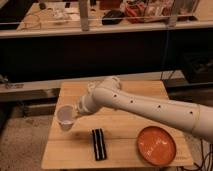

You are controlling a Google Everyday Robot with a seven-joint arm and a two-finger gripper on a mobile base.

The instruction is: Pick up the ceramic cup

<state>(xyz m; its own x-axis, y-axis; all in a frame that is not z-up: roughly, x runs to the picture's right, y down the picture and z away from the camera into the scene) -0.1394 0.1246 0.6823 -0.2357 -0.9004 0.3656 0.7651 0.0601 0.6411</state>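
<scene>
Gripper [73,112] clamped on ceramic cup [65,118] at table's [125,131] left edge; orange plate [157,145] front-right, well apart.

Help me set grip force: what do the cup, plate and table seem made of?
The ceramic cup looks like glazed white ceramic, smooth and opaque, though plastic is possible. The orange plate: glossy plastic or glazed ware, with a light sheen. The table: pale matte wood, judging by its tan colour. The end effector is beside the cup.
</scene>
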